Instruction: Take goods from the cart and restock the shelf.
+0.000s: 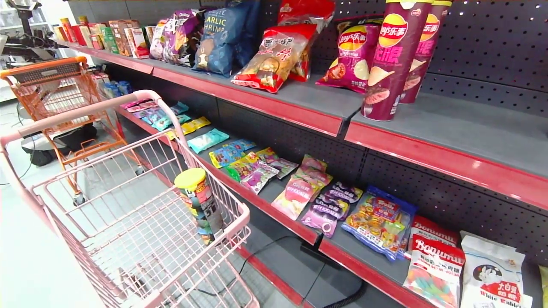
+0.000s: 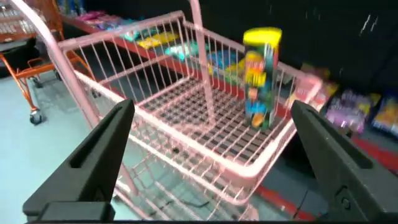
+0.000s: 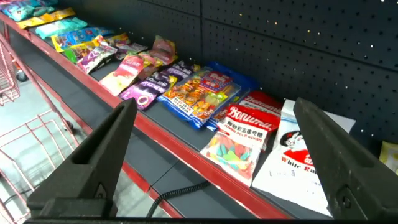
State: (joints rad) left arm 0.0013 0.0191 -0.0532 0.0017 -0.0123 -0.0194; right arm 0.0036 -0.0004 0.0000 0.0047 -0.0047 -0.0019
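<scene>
Standing off to the far left is an orange cart (image 1: 51,81), parked on the pale floor well apart from the work. Nearer, a pink cart (image 1: 85,112) sits just beside the shelving. In its basket a can with a yellow lid (image 1: 199,205) stands on end in the corner nearest the shelves, touching the wire side. The left gripper (image 2: 211,111) hangs above and before that cart, its two dark fingers spread wide apart, with the can well beyond them.

Moving along the upper shelf (image 1: 274,109), with its grey deck and red front edge, I see a row of small boxes (image 1: 124,36) at the far end. After them come a purple bag (image 1: 180,36), a blue bag (image 1: 222,38), a red bag (image 1: 274,57) lying tilted forward, and a magenta crisp bag (image 1: 353,55). Two tall maroon tubes (image 1: 391,60) stand upright, one behind the other.

On the lower shelf (image 1: 278,214), flat sweet packets lie in a line: a teal packet (image 1: 207,140), pink packets (image 1: 297,192) overlapping, purple packets (image 1: 329,205), then a blue pack (image 1: 379,220). Two red-and-white bags (image 1: 434,265) and a white bag (image 1: 490,273) follow, side by side. A black cable (image 1: 342,295) trails on the floor beneath.

At the right, the right gripper (image 3: 214,107) hovers out in front of this lower shelf, facing the red-and-white bags and the white bag. Its fingers are likewise parted wide and clear of the goods.
</scene>
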